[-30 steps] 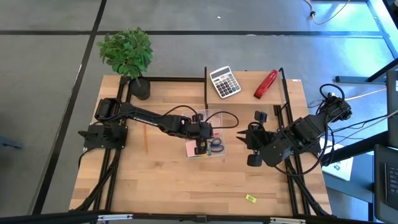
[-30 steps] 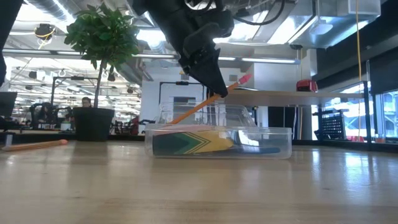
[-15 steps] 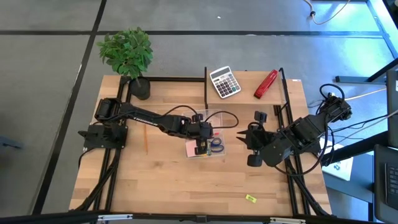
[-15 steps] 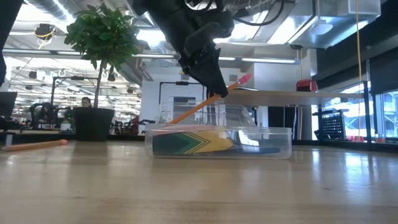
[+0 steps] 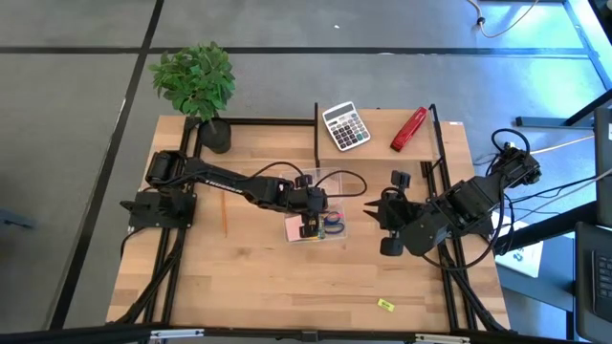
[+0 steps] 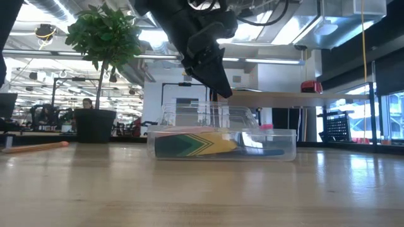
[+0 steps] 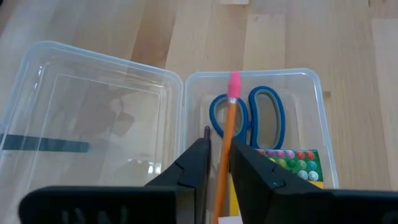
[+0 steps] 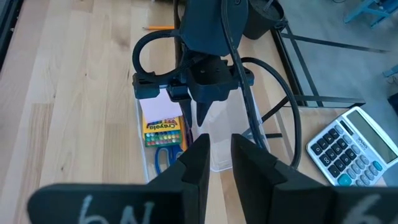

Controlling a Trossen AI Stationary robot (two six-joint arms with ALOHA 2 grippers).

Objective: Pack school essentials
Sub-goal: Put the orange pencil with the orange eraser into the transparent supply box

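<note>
Your left gripper (image 7: 216, 163), jaws slackened above the clear box (image 7: 314, 112), has released the orange pencil (image 7: 227, 134); it may jut over the rim and block the lid.

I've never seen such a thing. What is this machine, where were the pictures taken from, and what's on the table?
It is a robot with two dark arms, each ending in a two-finger gripper. One camera looks down from above, one sits at table height, and one rides on each wrist. The left gripper hangs slightly open over a clear box holding scissors, a crayon box, a pink note pad and an orange pencil. The right gripper waits nearby, open and empty. A calculator, stapler, plant, second pencil and yellow piece lie outside.
</note>
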